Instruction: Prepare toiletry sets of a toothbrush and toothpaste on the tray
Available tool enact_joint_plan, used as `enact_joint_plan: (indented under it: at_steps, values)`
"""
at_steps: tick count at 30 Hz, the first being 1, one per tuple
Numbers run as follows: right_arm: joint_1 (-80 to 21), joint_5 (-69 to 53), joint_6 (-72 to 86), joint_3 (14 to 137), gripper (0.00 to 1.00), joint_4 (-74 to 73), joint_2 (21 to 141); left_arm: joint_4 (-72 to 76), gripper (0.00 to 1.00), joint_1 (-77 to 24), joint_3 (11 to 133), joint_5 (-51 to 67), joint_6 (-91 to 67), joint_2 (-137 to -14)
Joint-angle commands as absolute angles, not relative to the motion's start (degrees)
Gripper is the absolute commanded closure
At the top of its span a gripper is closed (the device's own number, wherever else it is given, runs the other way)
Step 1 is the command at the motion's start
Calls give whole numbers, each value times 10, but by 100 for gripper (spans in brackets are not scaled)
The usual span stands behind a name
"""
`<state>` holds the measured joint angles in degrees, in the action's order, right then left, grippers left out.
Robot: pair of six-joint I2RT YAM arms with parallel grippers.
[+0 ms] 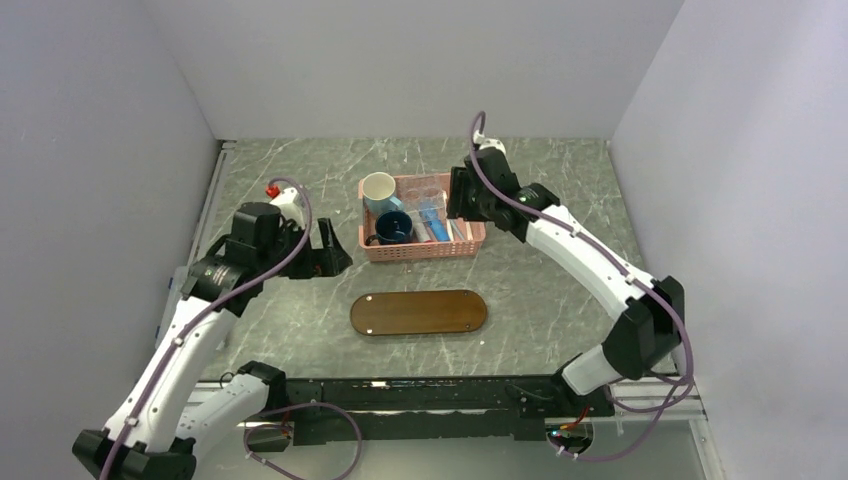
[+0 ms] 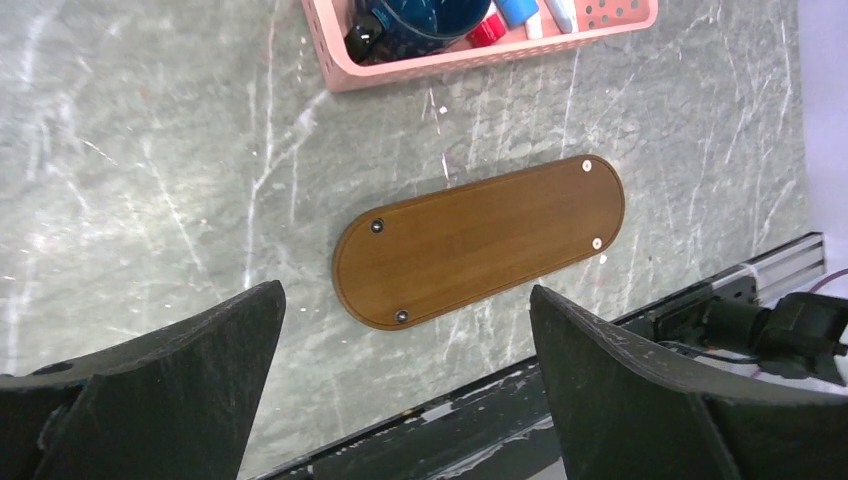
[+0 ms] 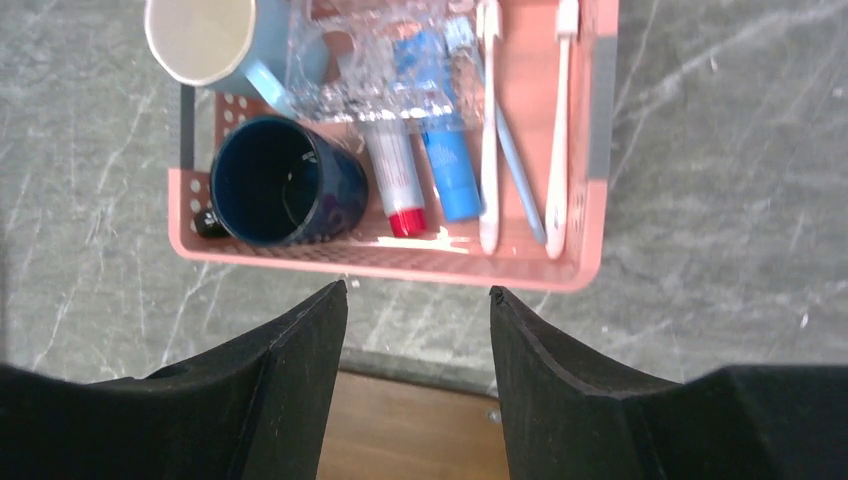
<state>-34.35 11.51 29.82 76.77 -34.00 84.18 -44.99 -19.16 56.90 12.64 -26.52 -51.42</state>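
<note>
Right wrist view: right gripper (image 3: 418, 290), parted and empty, hovers over the basket (image 3: 400, 258), seemingly to pick a toothbrush (image 3: 489, 130); left gripper (image 2: 405, 293), spread wide, overlooks the tray (image 2: 480, 240).

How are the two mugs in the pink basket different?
The light blue mug is pale cream inside; the dark blue mug is dark inside too. The light blue mug sits at the basket's far left corner, the dark blue mug at its near left corner. Both are in the pink basket, and each has a handle.
</note>
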Motion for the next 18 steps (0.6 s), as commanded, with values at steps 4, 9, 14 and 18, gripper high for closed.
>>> enact_joint_plan:
  at_steps: [4, 9, 14, 18]
  values:
    - [-347, 136, 254, 905, 45, -359, 942, -503, 1, -190, 612, 74, -172, -466]
    - [-349, 150, 244, 985, 49, -372, 1023, -470, 1, -190, 583, 50, -152, -423]
    - [-351, 165, 238, 1072, 51, -394, 1097, -415, 1, -191, 516, 32, -149, -345]
    - [-352, 170, 236, 1118, 53, -406, 1140, -391, 1, -191, 488, 26, -151, -308]
